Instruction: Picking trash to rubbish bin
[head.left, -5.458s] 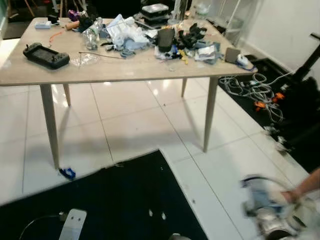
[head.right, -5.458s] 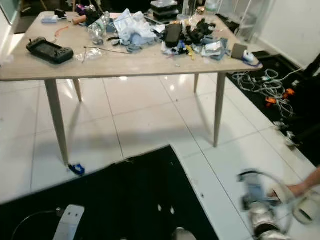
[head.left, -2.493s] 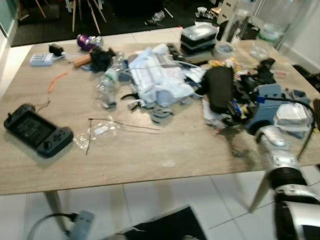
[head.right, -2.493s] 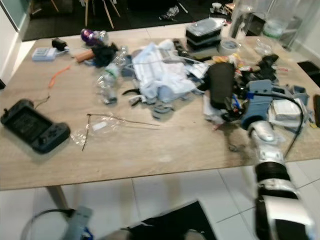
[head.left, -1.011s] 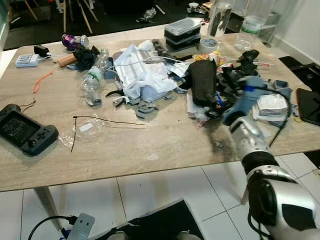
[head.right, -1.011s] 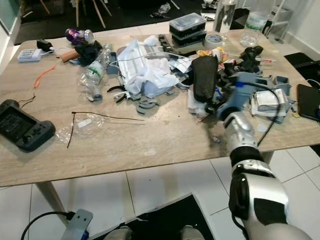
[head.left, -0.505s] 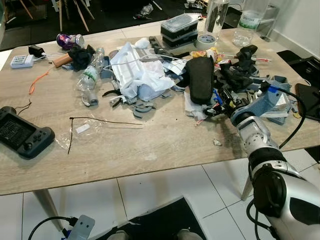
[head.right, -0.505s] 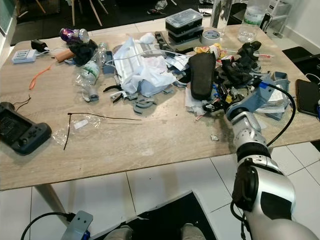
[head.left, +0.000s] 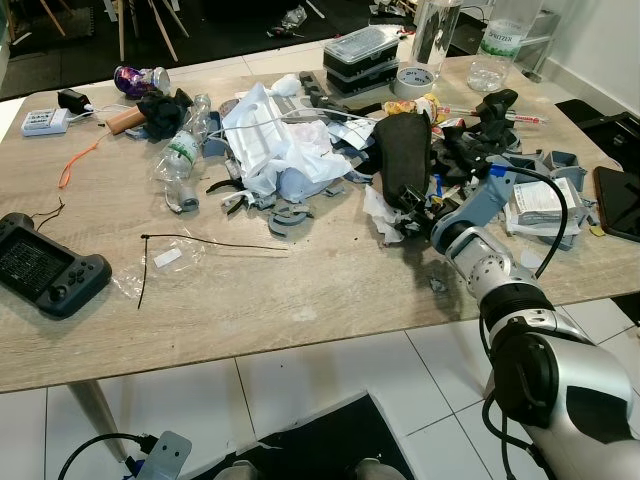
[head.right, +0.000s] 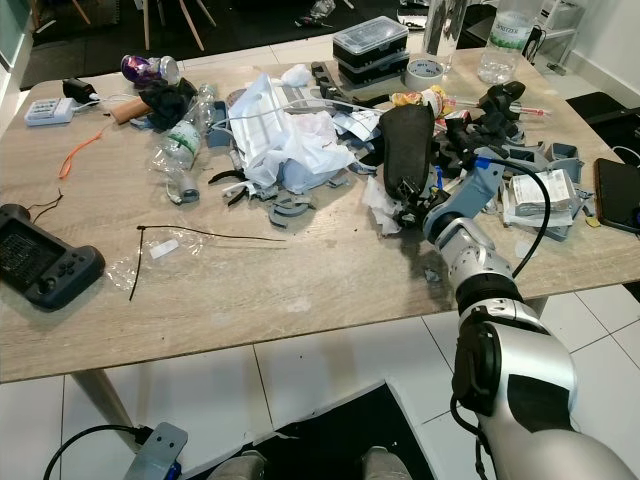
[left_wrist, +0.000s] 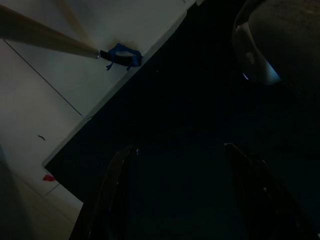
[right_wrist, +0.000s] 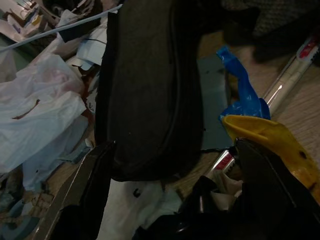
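A matt, pale wood-grain counter (head.left: 300, 300) is seen under crumpled white paper and thin plastic wrap (head.left: 275, 150), a matt black cloth-covered case (head.left: 402, 160), a matt black plastic game controller (head.left: 48, 277), and clear glossy plastic bottles (head.left: 178, 160), above glossy white floor tiles (head.left: 330, 390).

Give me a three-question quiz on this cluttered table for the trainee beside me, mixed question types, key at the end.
1. True or false: the right gripper is open, with the black pouch just ahead of its fingers.
2. Which lies nearest the table's left end? A) roll of tape B) black game controller C) stacked lidded containers
3. Fill in: the left gripper hangs low over a dark ____ beside white floor tiles.

Key: 1 true; 2 B; 3 mat.
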